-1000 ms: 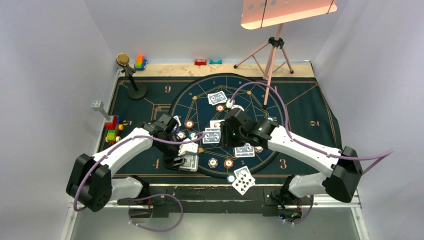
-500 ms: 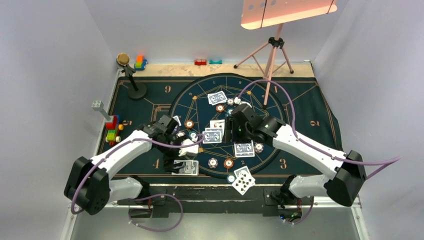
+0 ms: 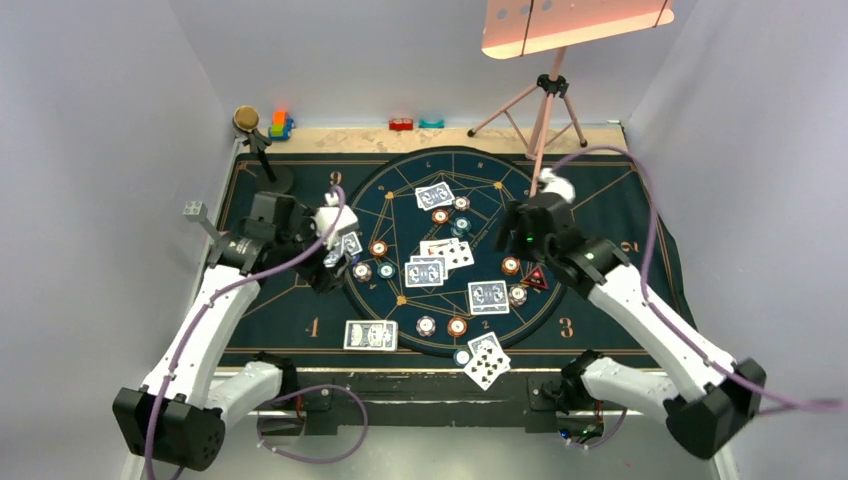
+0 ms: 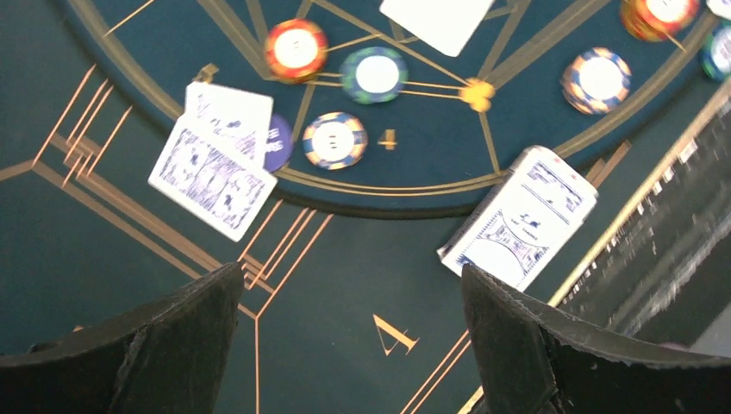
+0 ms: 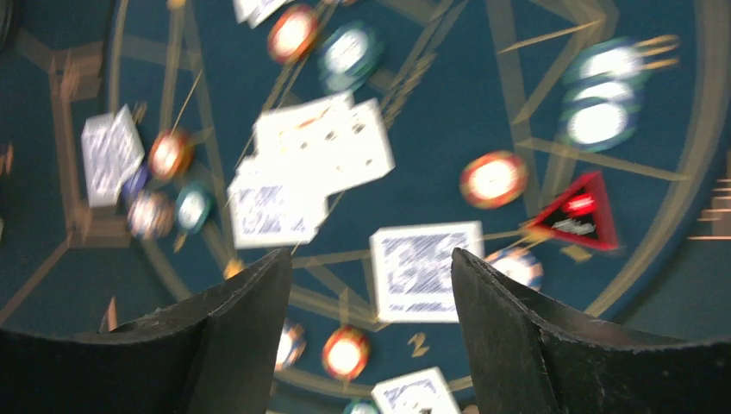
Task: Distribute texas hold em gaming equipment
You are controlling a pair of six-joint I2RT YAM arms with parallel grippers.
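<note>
Playing cards and chips lie spread over the round centre of the mat. A boxed deck rests alone near the mat's front edge. My left gripper hovers open over bare mat, left of the deck, with two overlapping cards ahead of it. My right gripper hangs open and empty above a face-down card. The red triangular token and an orange chip lie just right of that card.
A dark blue mat with gold lines covers the table. A pink lamp tripod stands at the back right and a small stand at the back left. Toy blocks sit off the mat's left edge. A face-up card overhangs the front edge.
My left gripper opened, left the deck on the mat near the front edge, then rose and swung back left. My right gripper widened and drew back to the right.
</note>
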